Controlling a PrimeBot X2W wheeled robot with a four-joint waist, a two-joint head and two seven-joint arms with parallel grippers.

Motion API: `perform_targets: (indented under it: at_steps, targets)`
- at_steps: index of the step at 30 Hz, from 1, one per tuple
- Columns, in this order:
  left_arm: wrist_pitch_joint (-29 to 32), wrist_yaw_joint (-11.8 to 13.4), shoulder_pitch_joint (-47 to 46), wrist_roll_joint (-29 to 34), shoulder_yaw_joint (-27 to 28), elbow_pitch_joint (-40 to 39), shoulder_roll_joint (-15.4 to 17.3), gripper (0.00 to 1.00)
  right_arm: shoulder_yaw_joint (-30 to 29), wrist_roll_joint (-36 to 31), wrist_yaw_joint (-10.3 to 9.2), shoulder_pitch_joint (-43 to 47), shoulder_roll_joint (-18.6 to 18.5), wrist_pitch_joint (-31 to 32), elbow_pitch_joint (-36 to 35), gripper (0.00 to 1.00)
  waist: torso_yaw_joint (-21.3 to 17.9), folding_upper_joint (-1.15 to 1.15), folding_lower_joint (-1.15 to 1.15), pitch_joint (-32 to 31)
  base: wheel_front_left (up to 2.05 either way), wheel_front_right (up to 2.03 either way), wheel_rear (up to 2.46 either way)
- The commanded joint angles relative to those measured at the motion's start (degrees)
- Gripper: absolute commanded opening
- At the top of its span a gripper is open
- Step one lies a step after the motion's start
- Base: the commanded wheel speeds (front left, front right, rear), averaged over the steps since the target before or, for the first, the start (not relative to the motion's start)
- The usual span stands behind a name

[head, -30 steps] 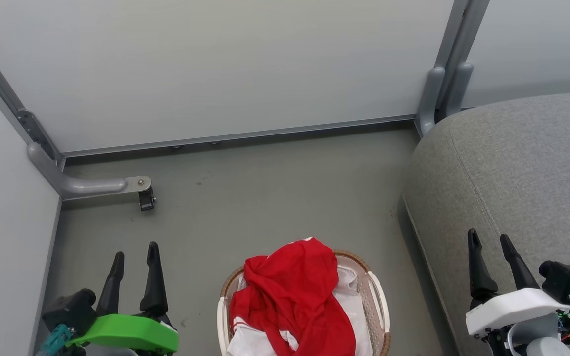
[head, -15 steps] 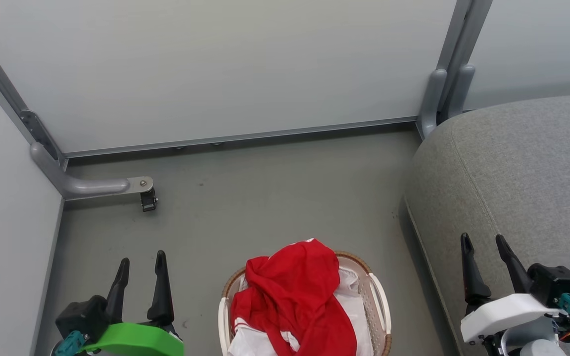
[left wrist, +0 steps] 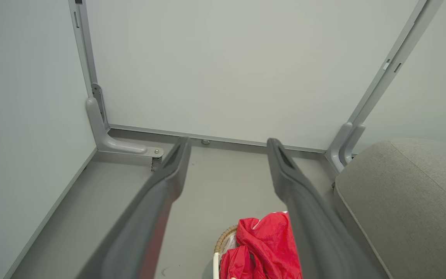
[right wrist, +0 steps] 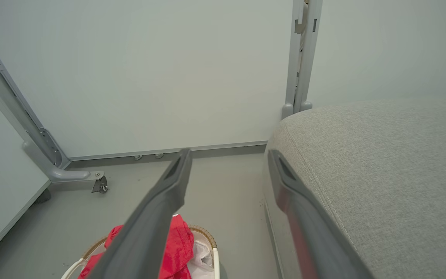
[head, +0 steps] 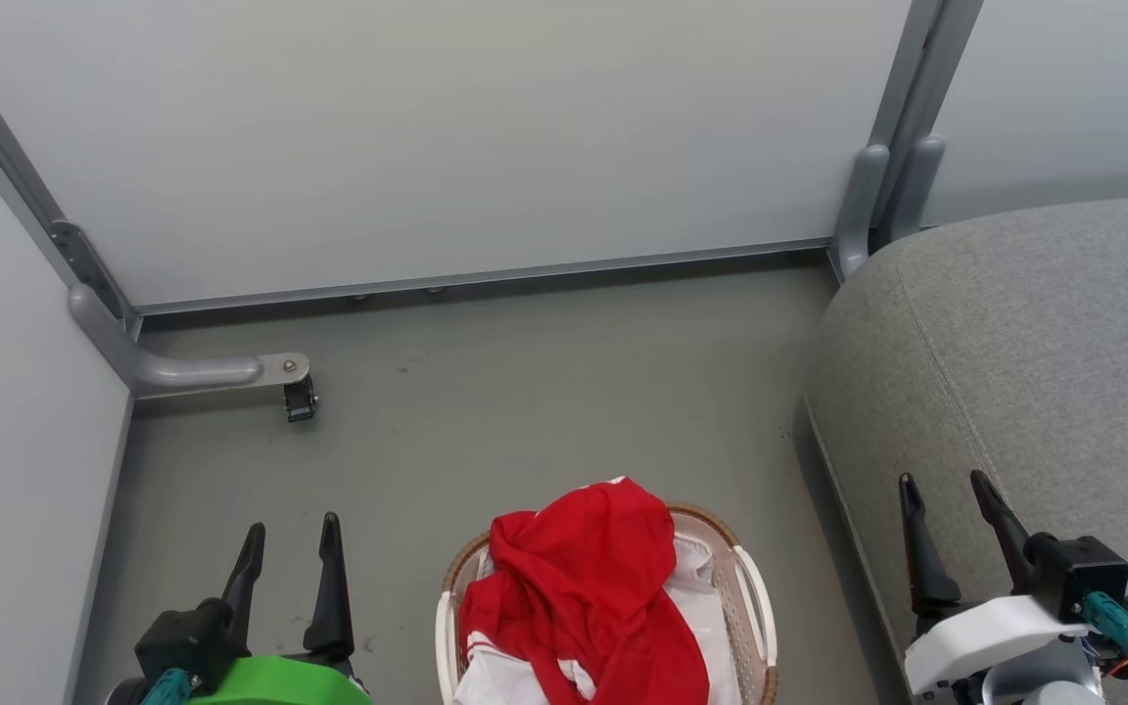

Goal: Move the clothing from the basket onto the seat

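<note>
Grey floor [head: 544,411] separates basket [head: 758,617] from seat [head: 1034,352] edge.

Bright red with white trim on the clothing [head: 584,587]. White plastic dotted with holes and a brown woven rim on the basket [head: 750,612]. Plain grey weave on the seat [head: 1034,352]. Dull grey-green across the floor [head: 544,392], pale grey on the wall [head: 446,137]. Black fingers [head: 331,587] under a green cover on the left gripper [head: 293,524], black under white on the right gripper [head: 942,477].
</note>
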Motion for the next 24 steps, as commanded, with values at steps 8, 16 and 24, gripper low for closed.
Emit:
perform_targets:
  at_steps: [8, 16, 24]
  targets:
    - [-0.72, 0.18, 0.47, 1.30, -0.14, 0.93, 0.42, 1.00, 0.51, -1.52, 0.00, 0.44, -0.37, -0.78, 0.20, 1.00, 0.03, 0.17, 0.00, -0.28, 0.00, 0.00, 0.00]
    - [-0.72, -0.01, 0.03, 0.90, -0.08, 1.33, 0.41, 1.00, 0.49, -1.29, 0.00, 0.33, -0.36, -0.78, 0.05, 1.00, 0.07, 0.17, 0.00, -0.36, 0.00, 0.00, 0.00]
    - [-0.72, -0.14, 0.22, 0.78, -0.09, 1.23, 0.41, 1.00, 0.54, -1.16, 0.00, 0.60, -0.36, -0.78, -0.22, 1.00, 0.07, 0.17, 0.00, -0.33, 0.00, 0.00, 0.00]
